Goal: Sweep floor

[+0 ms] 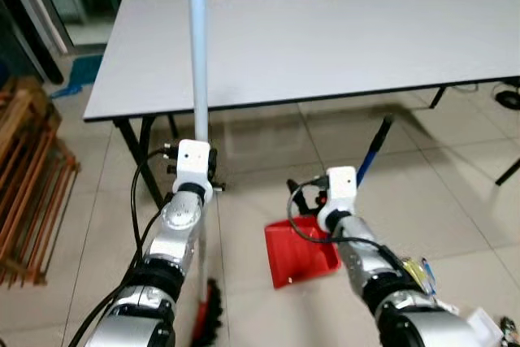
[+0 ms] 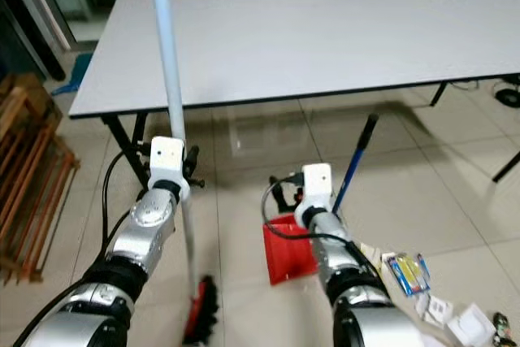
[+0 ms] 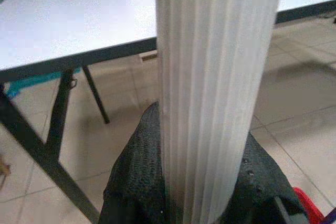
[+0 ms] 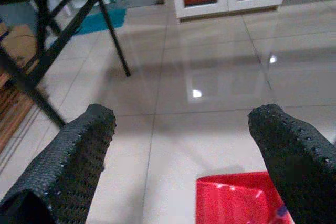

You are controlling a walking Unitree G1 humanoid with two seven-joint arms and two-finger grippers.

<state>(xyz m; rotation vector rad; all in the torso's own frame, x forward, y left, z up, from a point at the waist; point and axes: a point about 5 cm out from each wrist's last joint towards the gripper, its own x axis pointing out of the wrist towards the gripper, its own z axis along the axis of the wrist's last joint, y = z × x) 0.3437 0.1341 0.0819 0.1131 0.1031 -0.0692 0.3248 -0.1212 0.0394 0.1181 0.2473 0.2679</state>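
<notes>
Broom [image 2: 172,111] standing upright on the tiled floor [image 1: 455,193] before a white table [image 1: 325,30], left gripper [image 3: 199,192] clamped round its pale handle, black bristles [image 2: 201,310] down low, right gripper [image 4: 184,156] spread wide, grasping nothing — red dustpan [image 1: 301,251] just below it

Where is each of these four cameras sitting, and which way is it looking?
Left eye view: on the head, looking forward and down at the white rectangular table and tiled floor; both silver arms show.
Right eye view: same head, same scene, shifted sideways; it shares the red plastic dustpan.
Left wrist view: on the left wrist, looking along the left pincer, shut on the pale ribbed broom pole.
Right wrist view: on the right wrist, looking along the open right pincer at floor and dustpan.
</notes>
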